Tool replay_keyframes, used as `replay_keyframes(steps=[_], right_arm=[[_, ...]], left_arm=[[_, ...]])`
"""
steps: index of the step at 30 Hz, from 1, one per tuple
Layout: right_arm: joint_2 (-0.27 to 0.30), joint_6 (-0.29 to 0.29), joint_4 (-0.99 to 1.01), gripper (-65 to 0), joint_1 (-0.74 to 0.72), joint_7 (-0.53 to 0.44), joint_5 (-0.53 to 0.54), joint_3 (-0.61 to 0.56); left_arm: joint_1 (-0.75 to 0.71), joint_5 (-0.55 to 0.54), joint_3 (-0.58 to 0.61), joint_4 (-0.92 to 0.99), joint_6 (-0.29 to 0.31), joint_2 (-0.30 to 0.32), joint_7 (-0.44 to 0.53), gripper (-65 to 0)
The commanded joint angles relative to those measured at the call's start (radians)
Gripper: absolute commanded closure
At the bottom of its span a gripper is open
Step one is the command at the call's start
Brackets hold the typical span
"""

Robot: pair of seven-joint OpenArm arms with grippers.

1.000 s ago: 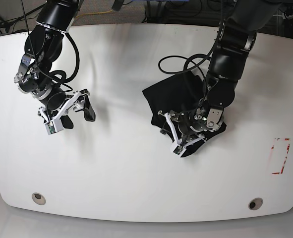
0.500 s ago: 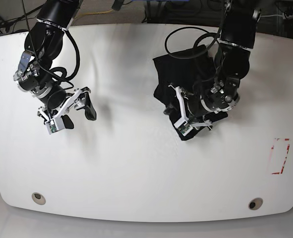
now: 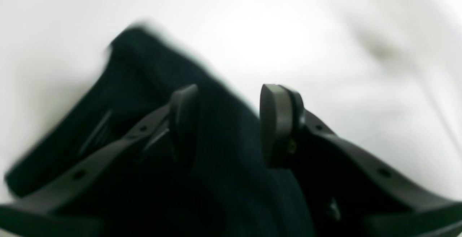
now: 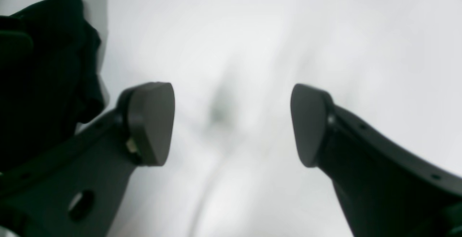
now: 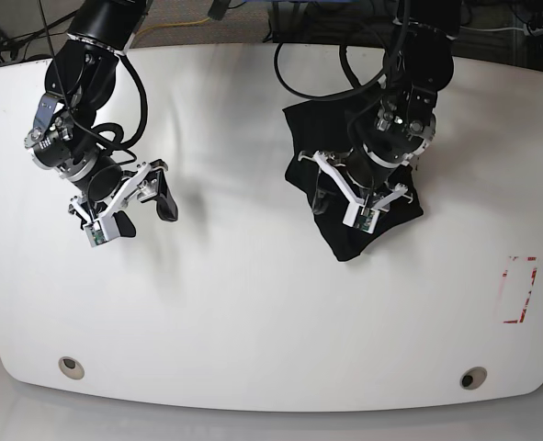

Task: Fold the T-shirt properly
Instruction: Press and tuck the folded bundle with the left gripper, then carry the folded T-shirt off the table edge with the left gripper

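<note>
Two tools noted: we find the left tool (image 5: pixel 354 197) directly over the bunched T-shirt (image 5: pixel 345 241) on the desk (image 5: pixel 253 303), jaws parted, grip unconfirmed; right tool (image 5: pixel 129 207) wide apart, well clear.

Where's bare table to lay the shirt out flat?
Free: the middle strip between the right gripper and the T-shirt, and the front stretch of table near both holes. Crowded: just right of centre, where the left gripper sits over the bunched shirt.

Right gripper (image 4: pixel 231 125) spread wide; left gripper (image 3: pixel 227 125) parted.
</note>
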State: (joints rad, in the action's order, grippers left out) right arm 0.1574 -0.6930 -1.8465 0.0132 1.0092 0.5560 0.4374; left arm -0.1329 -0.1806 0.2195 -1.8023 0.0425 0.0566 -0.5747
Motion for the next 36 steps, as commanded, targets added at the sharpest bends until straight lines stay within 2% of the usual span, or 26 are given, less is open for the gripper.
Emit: replay_keyframes(steps=[1,2,4,7,9,12,15,21,27,30,34,36], right_arm=[[0.009,-0.005,-0.014,-47.4,-0.015,-0.022,0.017,0.004],[0.009,-0.005,-0.014,-47.4,-0.015,-0.022,0.017,0.002],[0.008,-0.005,-0.014,-47.4,-0.015,-0.022,0.017,-0.001],[0.006,-0.005,-0.014,-47.4,-0.019,-0.022,0.017,-0.002],[0.006,-0.005,-0.018,-47.4,-0.014,-0.017,0.017,-0.002],[0.006,-0.005,-0.012,-47.4,-0.02,-0.006,0.017,0.001],[0.006,-0.005,-0.014,-47.4,-0.022,-0.005,0.017,-0.001],[0.006,-0.005,-0.014,-47.4,-0.017,-0.005,0.017,-0.001],[0.006,-0.005,-0.018,-47.4,-0.017,-0.003,0.017,-0.002],[0.006,-0.005,-0.018,-47.4,-0.019,-0.003,0.019,-0.002],[0.006,-0.005,-0.022,-47.4,-0.022,-0.003,0.019,-0.002],[0.006,-0.005,-0.022,-47.4,-0.022,-0.003,0.019,-0.002]], left_arm=[[-0.034,0.028,-0.005,-0.021,-0.114,-0.041,0.115,-26.1],[-0.052,0.057,-0.002,-0.02,-0.154,-0.051,0.161,-26.1],[-0.08,0.12,0.033,0.002,-0.189,-0.067,0.236,-26.1],[-0.107,0.207,0.079,0.045,-0.2,-0.074,0.321,-26.1],[-0.138,0.263,0.094,0.082,-0.229,-0.097,0.361,-26.1],[-0.159,0.318,0.1,0.128,-0.321,-0.114,0.405,-26.1],[-0.173,0.343,0.1,0.16,-0.39,-0.117,0.477,-26.1],[-0.215,0.347,0.097,0.186,-0.47,-0.113,0.559,-26.1],[-0.21,0.344,0.096,0.309,-0.458,-0.094,0.557,-26.2],[-0.21,0.338,0.085,0.335,-0.407,-0.037,0.557,-26.2],[-0.198,0.257,-0.025,0.355,-0.33,0.024,0.557,-26.2],[-0.182,0.204,-0.098,0.384,-0.247,0.068,0.556,-26.2]])
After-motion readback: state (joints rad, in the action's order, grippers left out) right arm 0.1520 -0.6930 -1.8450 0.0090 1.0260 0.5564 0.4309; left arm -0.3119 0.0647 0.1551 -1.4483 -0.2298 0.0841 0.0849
